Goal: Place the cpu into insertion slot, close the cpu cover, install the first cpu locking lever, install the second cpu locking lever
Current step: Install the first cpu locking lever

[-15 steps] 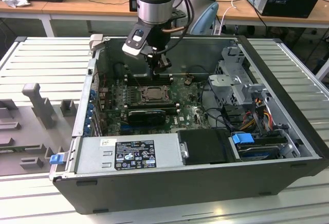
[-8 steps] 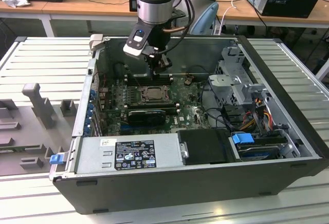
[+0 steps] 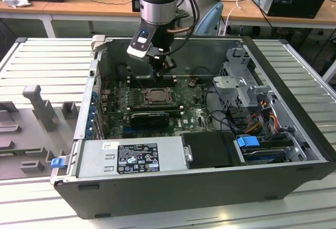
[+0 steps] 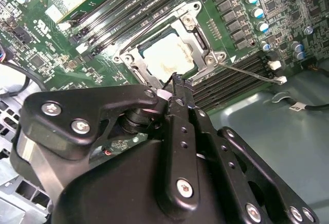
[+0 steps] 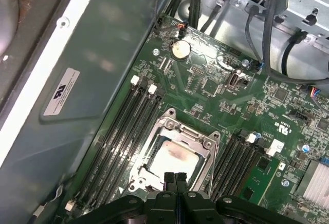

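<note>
A dark grey open computer case (image 3: 294, 108) is seen lying on a ribbed silver metal worktop (image 3: 47, 61), with a green motherboard (image 3: 197, 114) exposed inside it. The silver and black robot arm (image 3: 157, 0) is seen entering from the upper middle of the exterior view. Its black gripper (image 3: 167, 75) is held just above the square black insertion slot (image 3: 143, 97), which is found left of centre on the board.

In both wrist views the small flat square cpu (image 5: 172, 158) (image 4: 167, 54), with its pale silvery-grey metal top, is seen seated in the insertion slot. The thin, dark silver, square-framed cpu cover (image 5: 208, 144) (image 4: 203, 41) is laid flat over it, so that the chip is seen through the large window.

In the first wrist view the gripper (image 5: 175, 179) is shown with its two black fingers pressed together and nothing seen between them. The tips are placed at the edge of the cpu cover. In the second wrist view the gripper (image 4: 177, 82) is seen at that same edge; whether contact is made cannot be told.

A thin metal lever rod (image 4: 252, 72) is seen running out from one corner of the cpu cover across the long black memory slots (image 4: 241, 82). A silver box-shaped power supply (image 3: 131, 158) is seen in the lower middle of the exterior view.
</note>
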You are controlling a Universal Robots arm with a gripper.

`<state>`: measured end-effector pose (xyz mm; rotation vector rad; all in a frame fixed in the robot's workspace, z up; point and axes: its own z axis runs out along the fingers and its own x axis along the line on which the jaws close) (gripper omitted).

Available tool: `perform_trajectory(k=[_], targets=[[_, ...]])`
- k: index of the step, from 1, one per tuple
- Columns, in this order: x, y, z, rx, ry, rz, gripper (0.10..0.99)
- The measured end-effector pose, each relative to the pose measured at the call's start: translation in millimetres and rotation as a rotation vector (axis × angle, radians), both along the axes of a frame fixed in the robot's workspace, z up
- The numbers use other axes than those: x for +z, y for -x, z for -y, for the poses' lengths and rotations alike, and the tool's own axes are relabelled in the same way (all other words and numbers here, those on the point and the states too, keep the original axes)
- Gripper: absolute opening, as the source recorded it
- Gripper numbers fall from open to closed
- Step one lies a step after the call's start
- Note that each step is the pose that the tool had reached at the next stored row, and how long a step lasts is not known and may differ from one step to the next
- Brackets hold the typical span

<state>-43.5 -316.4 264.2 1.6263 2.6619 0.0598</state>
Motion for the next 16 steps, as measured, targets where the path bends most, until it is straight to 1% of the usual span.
perform_trajectory(k=[10,16], targets=[[0.0,0.0,0.0,0.042,0.000,0.0000,0.106],[0.0,0.0,0.0,0.123,0.000,0.0000,0.106]])
